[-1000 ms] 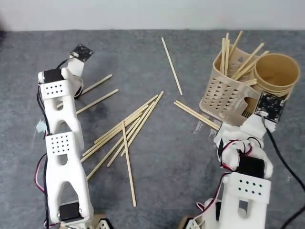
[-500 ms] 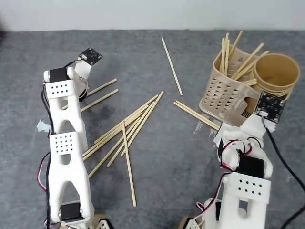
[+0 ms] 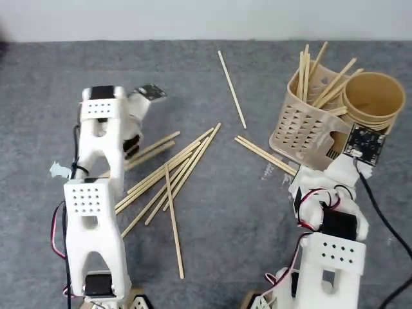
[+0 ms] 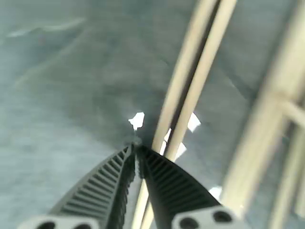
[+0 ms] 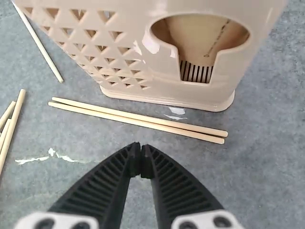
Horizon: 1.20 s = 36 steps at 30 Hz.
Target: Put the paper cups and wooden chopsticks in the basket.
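Observation:
Several wooden chopsticks (image 3: pixel 170 167) lie fanned out in the middle of the grey table. The beige basket (image 3: pixel 309 125) stands at the back right with more chopsticks (image 3: pixel 322 77) upright in it and stacked paper cups (image 3: pixel 373 100) at its right end. My left gripper (image 4: pixel 137 143) is shut and empty, low over the table, its tips touching the side of a pair of chopsticks (image 4: pixel 190 95). My right gripper (image 5: pixel 140 148) is shut and empty in front of the basket (image 5: pixel 157 47). A cup (image 5: pixel 200 38) shows through the basket's handle hole, and another chopstick pair (image 5: pixel 138 119) lies between the gripper and the basket.
One chopstick (image 3: pixel 232 90) lies alone at the back centre, and another (image 3: pixel 174 222) points toward the front edge. The left arm (image 3: pixel 100 167) stretches along the table's left side. The right arm (image 3: pixel 328 219) stands just in front of the basket.
The left arm has swung to the right, and the two chopsticks beside it have slid toward the central pile. The right arm has kept still.

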Each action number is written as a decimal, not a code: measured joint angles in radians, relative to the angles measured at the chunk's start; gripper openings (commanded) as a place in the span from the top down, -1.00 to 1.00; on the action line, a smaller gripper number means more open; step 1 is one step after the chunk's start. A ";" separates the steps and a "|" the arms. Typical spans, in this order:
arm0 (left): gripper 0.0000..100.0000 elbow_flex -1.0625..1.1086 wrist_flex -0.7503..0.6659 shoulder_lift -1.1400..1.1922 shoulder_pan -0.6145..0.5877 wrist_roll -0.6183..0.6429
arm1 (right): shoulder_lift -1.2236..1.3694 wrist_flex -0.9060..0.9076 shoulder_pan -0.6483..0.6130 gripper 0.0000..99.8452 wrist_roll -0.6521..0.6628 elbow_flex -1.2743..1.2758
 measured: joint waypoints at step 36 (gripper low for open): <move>0.73 0.621 -0.006 -0.451 0.137 -0.086 | 0.000 0.000 0.000 0.98 0.000 0.000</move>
